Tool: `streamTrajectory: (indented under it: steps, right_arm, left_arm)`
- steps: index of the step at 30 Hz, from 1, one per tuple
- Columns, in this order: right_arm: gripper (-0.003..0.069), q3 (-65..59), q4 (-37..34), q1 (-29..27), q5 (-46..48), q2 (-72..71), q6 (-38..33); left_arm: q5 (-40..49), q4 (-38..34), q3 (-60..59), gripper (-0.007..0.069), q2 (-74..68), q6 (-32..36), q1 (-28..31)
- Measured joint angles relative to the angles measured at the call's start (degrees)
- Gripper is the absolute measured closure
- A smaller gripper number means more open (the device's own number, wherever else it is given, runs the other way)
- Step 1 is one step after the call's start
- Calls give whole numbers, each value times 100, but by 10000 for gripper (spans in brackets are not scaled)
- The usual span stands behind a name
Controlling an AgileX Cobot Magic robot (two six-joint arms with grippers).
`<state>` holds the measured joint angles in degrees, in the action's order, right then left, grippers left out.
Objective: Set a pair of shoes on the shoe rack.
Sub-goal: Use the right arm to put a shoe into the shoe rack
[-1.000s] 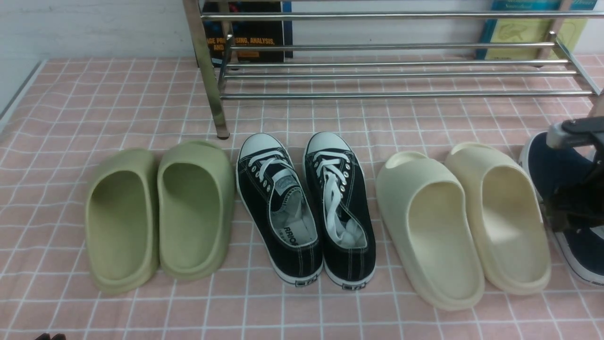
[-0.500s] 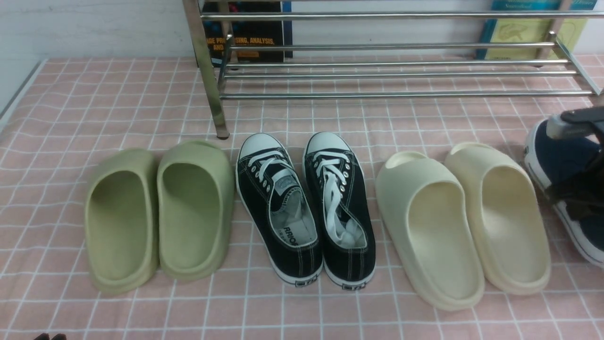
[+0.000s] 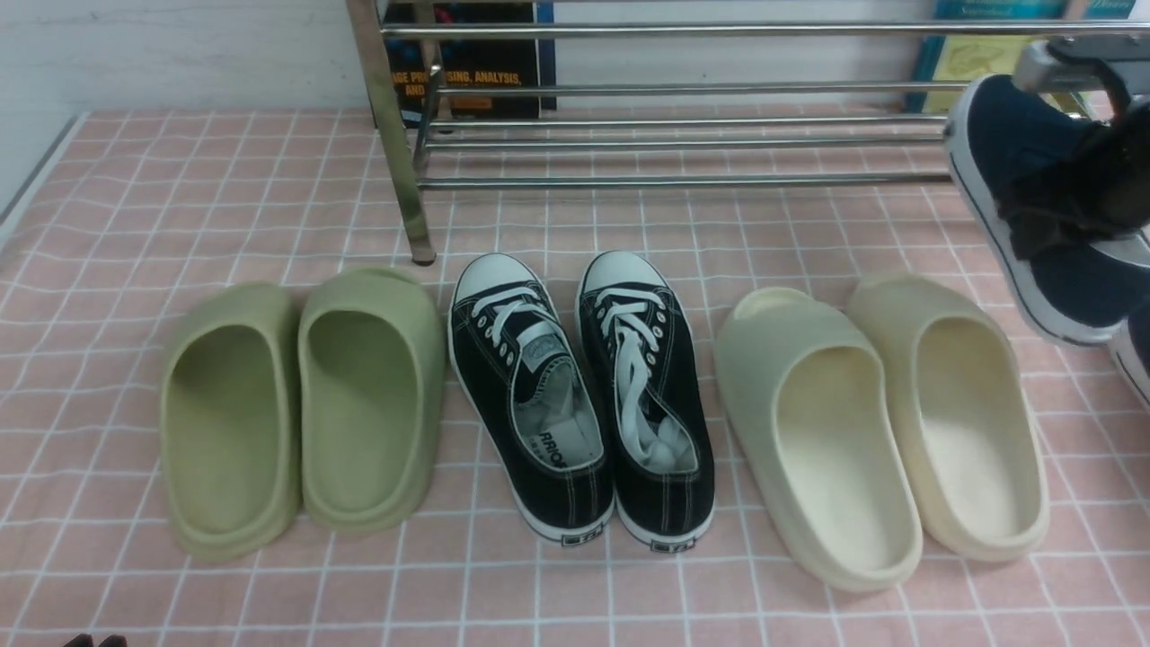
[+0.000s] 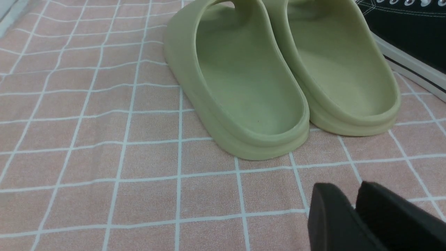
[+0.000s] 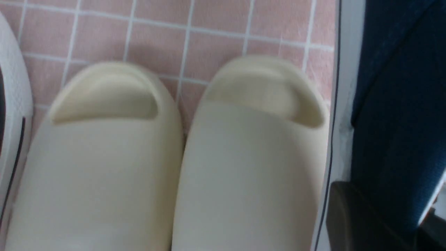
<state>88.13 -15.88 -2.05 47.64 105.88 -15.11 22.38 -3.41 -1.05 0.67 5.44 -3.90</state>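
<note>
Closest to me, my left gripper [image 4: 348, 191] sits low over the pink checked cloth [image 3: 180, 180]. Its two black fingers are drawn together with only a sliver between them and nothing in it. It points at the heels of the olive-green slides [image 3: 359, 413], near them but not touching.

Next in the row, side by side with toes away from me, are the black lace-up sneakers [image 3: 539, 395] and then the cream slides [image 3: 835, 431].

Past the cream pair, my right arm comes in from the right edge, wrist high. The right gripper [image 3: 1060, 211] is clamped across the middle of a navy slip-on [image 3: 997, 135]. In the right wrist view one dark finger [image 5: 359, 216] presses on the navy canvas just beside the white sole edge. The shoe hangs clear of the cloth and tilted, with the toe up and farther away and the heel lower and nearer. Its white sole faces the robot's left. The second navy slip-on [image 3: 1139, 355] shows only as a sliver on the cloth at the right edge.

Behind it is the shoe rack [image 3: 683, 180]. The held shoe's toe overlaps the right end of its lower bars; I cannot tell if they touch. A dark book [image 3: 467, 72] and a yellow-and-teal book [image 3: 979, 58] stand behind the rack.
</note>
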Motion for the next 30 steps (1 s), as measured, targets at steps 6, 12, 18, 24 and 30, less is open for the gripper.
streamTrajectory:
  steps: [6,12,18,24,30]
  right_arm:
    - [637,1837,181,391,355,1355,-31]
    - [636,3776,459,659,1125,2532,215]
    - [636,4947,554,677,1919,3096,294]
    - [615,5002,570,677,1808,3111,276]
    - [466,5010,536,679,1563,3147,271]
  left_arm:
    - [0,0,0,473,0,0,0]
    - [0,0,0,464,0,0,0]
    - [0,0,0,459,0,0,0]
    - [0,0,0,453,0,0,0]
    - [0,0,0,445,0,0,0]
